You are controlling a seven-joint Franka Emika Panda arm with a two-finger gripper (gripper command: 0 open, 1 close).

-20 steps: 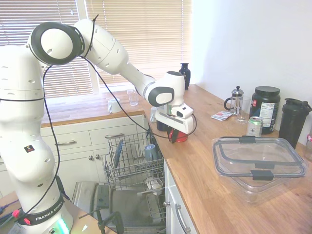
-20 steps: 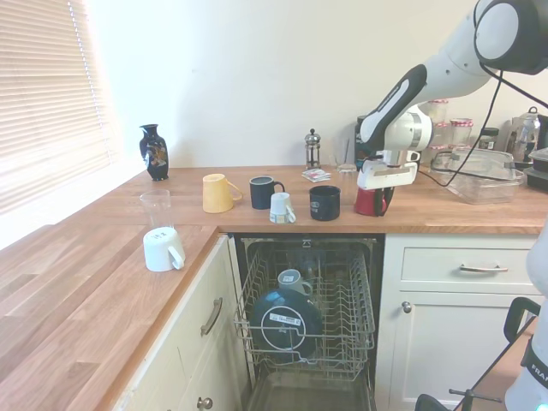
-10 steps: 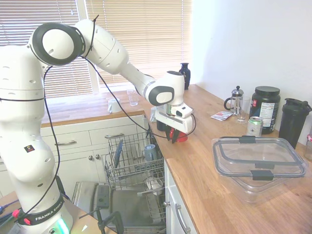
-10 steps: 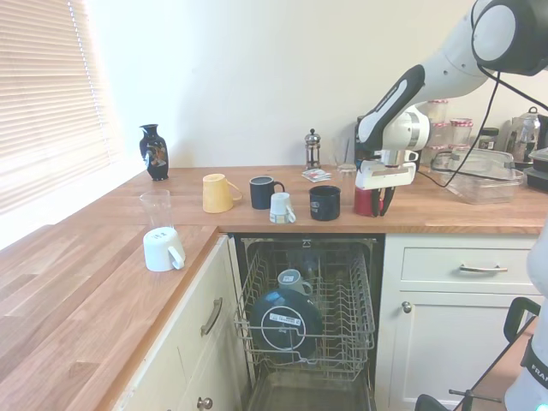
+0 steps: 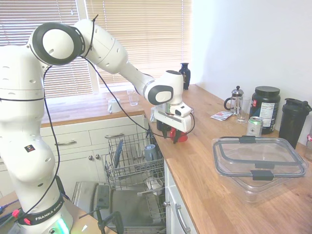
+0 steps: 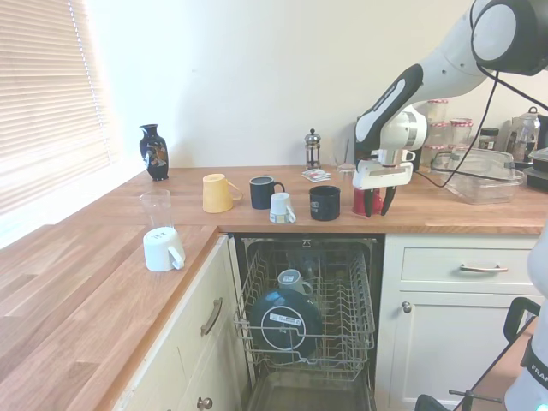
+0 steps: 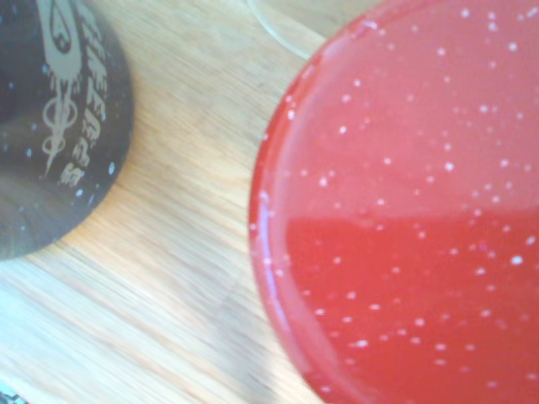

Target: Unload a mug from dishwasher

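The mug [image 7: 404, 219] looks glossy red with white speckles, the countertop [image 5: 204, 170] smooth grained wood.

Arm: one, white, I held it bent at the elbow and reached forward. Wrist: turned downward. My gripper [image 6: 376, 203]: pointed straight down (both dark fingers [image 5: 174, 134] visible), jaws stood apart, holding nothing.

Bright daylight is admitted through slatted blinds [image 5: 131, 39] behind the gripper [image 5: 171, 134], and those slats are washed out by glare. Soft shadows are cast on the wooden counter [image 6: 86, 291]. Both wide views are sharp, slightly bowed at the edges. The wrist view is blurred, its right half filled by the speckled red mug [image 7: 413, 219].
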